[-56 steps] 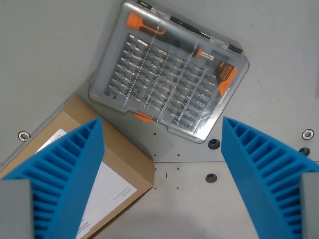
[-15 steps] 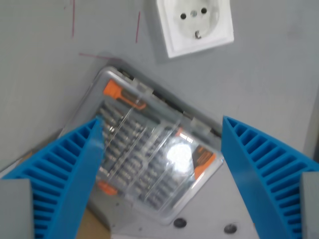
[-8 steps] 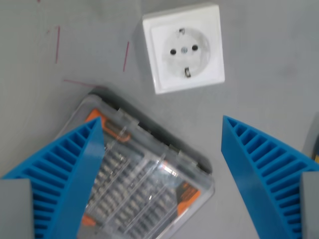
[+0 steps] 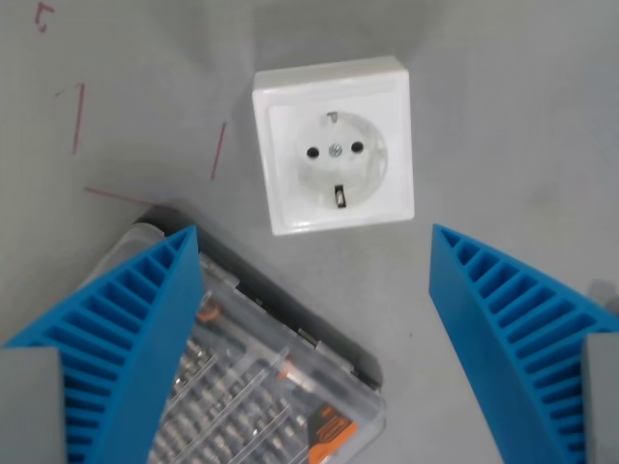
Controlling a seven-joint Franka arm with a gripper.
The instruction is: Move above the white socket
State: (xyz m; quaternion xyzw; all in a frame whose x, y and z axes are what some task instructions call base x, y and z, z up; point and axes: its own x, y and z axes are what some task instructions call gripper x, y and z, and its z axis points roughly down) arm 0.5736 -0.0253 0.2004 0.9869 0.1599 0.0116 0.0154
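Note:
The white socket is a square wall outlet lying flat on the grey table, in the upper middle of the wrist view. My gripper is open and empty, with its two blue ribbed fingers at the lower left and lower right. The socket lies just beyond the fingertips, centred between them and apart from both.
A clear plastic screwdriver bit case with orange parts lies at the bottom, partly under the left finger and close to the socket's near edge. Thin red pen marks are drawn on the table left of the socket.
The camera has moved forward over the table. The socket only seems to have slid from the top edge down toward the middle of the view, and the bit case only seems to have slid to the bottom.

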